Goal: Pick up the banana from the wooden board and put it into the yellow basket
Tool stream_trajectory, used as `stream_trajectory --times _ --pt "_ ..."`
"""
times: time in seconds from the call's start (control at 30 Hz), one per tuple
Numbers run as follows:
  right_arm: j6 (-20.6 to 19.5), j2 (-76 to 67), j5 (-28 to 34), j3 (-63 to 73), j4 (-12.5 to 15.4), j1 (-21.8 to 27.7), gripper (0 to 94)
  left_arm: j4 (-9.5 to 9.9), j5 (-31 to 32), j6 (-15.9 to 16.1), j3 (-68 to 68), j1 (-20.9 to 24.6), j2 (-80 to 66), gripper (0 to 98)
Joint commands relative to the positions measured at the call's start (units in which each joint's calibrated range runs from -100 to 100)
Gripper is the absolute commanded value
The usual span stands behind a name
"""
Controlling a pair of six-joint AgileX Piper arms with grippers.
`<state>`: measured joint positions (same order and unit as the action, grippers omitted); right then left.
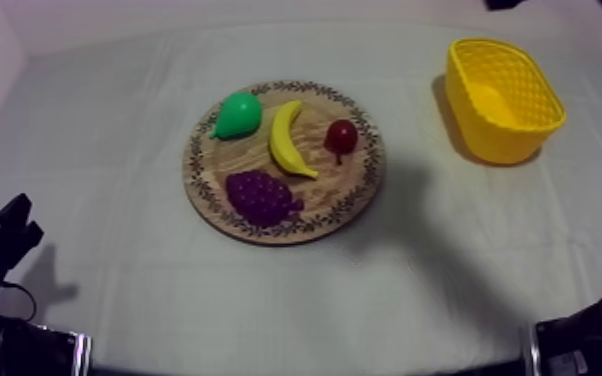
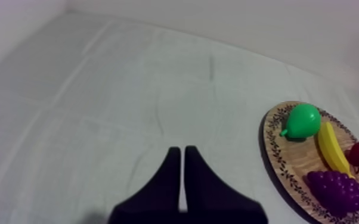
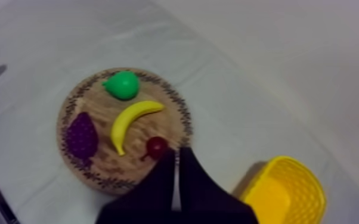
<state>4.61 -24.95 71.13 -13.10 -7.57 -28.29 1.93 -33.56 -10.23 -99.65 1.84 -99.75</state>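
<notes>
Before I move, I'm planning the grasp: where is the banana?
In the top view the banana lies on the wooden board, between the pear and the small red fruit, behind the grapes; the yellow basket stands to its right.

One board [image 1: 353,188]; one basket [image 1: 510,140]; one each of banana [image 1: 287,140], pear [image 1: 237,115], grapes [image 1: 260,196], small red fruit [image 1: 341,135]

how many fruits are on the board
4, all on the board: pear at its far left, banana in the middle, small red fruit right of it, grapes at the near edge. None seems hidden.
</notes>
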Motion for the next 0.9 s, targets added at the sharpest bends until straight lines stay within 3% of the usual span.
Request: stream_trajectory --times 0.0,0.37,0.73,0.87 --pt "-2.7 1.8 0.4 0.6 -0.9 -3.0 0.3 0.0 0.0 0.0 0.0 0.0 0.0 0.0" --pt "-8.0 9.8 4.2 7.0 -1.8 -7.0 0.3 0.0 0.0 0.0 0.0 0.0 0.0 0.0" --pt "-6.7 12.0 3.3 8.2 -1.5 -5.6 0.6 0.0 0.0 0.0 0.0 0.0 0.0 0.0" --pt "-8.0 13.0 3.3 8.6 -2.3 -6.7 0.6 0.0 0.0 0.0 0.0 0.0 0.0 0.0"
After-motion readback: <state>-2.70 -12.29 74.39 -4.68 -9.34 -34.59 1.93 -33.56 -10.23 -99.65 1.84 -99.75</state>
